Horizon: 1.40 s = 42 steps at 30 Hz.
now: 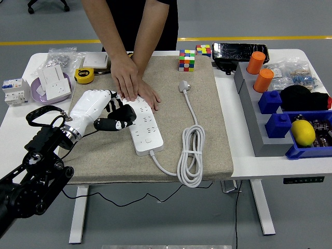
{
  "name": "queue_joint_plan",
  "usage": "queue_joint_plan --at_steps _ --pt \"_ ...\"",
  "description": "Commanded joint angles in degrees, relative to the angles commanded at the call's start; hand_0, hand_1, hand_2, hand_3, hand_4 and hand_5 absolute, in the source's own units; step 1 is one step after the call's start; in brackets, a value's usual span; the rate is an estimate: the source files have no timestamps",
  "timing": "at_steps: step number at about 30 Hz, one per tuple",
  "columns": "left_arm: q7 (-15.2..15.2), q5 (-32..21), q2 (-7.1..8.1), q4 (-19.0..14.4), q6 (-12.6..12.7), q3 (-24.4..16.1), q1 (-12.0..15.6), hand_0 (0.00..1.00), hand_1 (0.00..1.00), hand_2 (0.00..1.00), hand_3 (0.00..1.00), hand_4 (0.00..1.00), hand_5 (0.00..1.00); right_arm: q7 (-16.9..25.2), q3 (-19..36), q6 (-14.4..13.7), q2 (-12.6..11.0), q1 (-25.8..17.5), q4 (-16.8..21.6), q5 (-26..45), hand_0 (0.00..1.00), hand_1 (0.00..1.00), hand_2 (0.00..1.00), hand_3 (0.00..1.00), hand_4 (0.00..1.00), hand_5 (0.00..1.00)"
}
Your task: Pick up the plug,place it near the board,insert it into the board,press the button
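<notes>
1. Reaching in from the lower left, the robot's left hand, white-shelled with black fingers, hovers over the beige felt mat at the near-left edge of the white multi-socket power strip. Fingers curled, grasping a black plug. Right hand not visible.
2. Nearest the front edge: the bundled loop of white cable, lying just right of the strip's near end and running from it.
3. Mid-mat: the cable runs away up the mat to the white plug, lying loose, well apart from the strip and from the robot hand.
4. Far end of strip: a person's hands press it flat, stacked one over the other.
5. Task status, judged: plug picked up and brought to the strip. Plug held in the left hand, not inserted, button unpressed. Inserting and pressing the button remain.
6. Room: open mat between strip and cable. Rubik's cube stands near the white plug at the far mat edge; grey and blue bins crowd the right side, off the mat.
</notes>
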Motion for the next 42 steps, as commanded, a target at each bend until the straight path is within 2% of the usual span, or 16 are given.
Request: queue_joint_plan --at_steps 5,7,13,22,42 --pt "-0.37 1.52 -0.14 2.23 0.48 3.46 -2.62 0.488 0.360 0.289 0.355 0.508 0.041 0.00 -0.14 0.01 -0.06 0.13 0.00 0.09 0.853 0.789 0.782 0.810 0.998 0.960" --pt "-0.61 3.19 -0.26 2.95 1.26 3.77 -3.20 0.488 0.360 0.289 0.355 0.508 0.041 0.00 -0.13 0.01 -0.05 0.14 0.00 0.07 0.853 0.789 0.782 0.810 0.998 0.960" --pt "-1.31 3.19 -0.37 6.00 3.00 4.61 -4.57 0.486 0.363 0.288 0.353 0.512 0.039 -0.06 -0.26 0.04 -0.05 0.10 0.00 -0.01 0.850 0.788 0.779 0.806 0.998 0.959" --pt "-2.20 3.19 -0.69 10.04 4.26 5.21 -5.61 0.482 0.364 0.288 0.351 0.514 0.040 -0.03 -0.39 0.03 -0.19 0.29 0.00 0.08 0.848 0.788 0.779 0.803 0.998 0.957" --pt "-2.61 3.19 -0.29 11.71 5.04 6.68 -6.21 0.479 0.371 0.288 0.349 0.515 0.040 -0.03 -0.34 0.00 -0.17 0.24 0.00 0.08 0.848 0.785 0.776 0.802 0.998 0.953"
